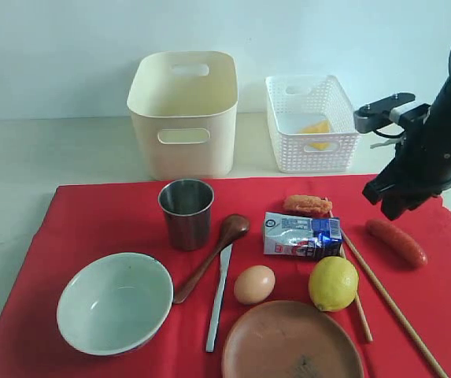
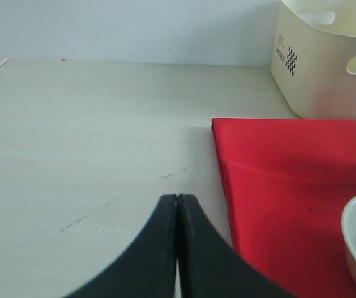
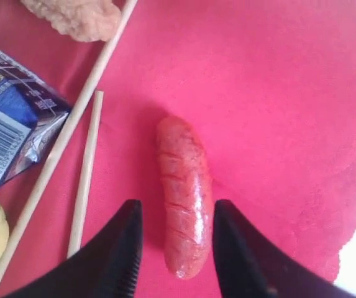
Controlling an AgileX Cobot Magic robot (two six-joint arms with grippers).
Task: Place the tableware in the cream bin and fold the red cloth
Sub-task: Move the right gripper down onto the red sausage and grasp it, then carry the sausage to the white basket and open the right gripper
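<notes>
On the red cloth (image 1: 91, 220) lie the steel cup (image 1: 186, 211), pale bowl (image 1: 115, 302), wooden spoon (image 1: 213, 256), knife (image 1: 219, 295), brown plate (image 1: 292, 342) and chopsticks (image 1: 382, 295). The cream bin (image 1: 182, 110) stands behind the cloth. My right gripper (image 3: 178, 206) is open, low over the cloth, its fingers on either side of a sausage (image 3: 184, 180); the chopsticks (image 3: 72, 133) lie beside it. My left gripper (image 2: 178, 198) is shut and empty over bare table, beside the cloth's edge (image 2: 227, 174). It does not show in the exterior view.
A white lattice basket (image 1: 312, 122) holding cheese (image 1: 317, 128) stands right of the bin. Egg (image 1: 254, 284), lemon (image 1: 333, 283), milk carton (image 1: 301, 235) and a fried piece (image 1: 307, 205) lie among the tableware. The sausage (image 1: 397, 242) is near the cloth's scalloped right edge.
</notes>
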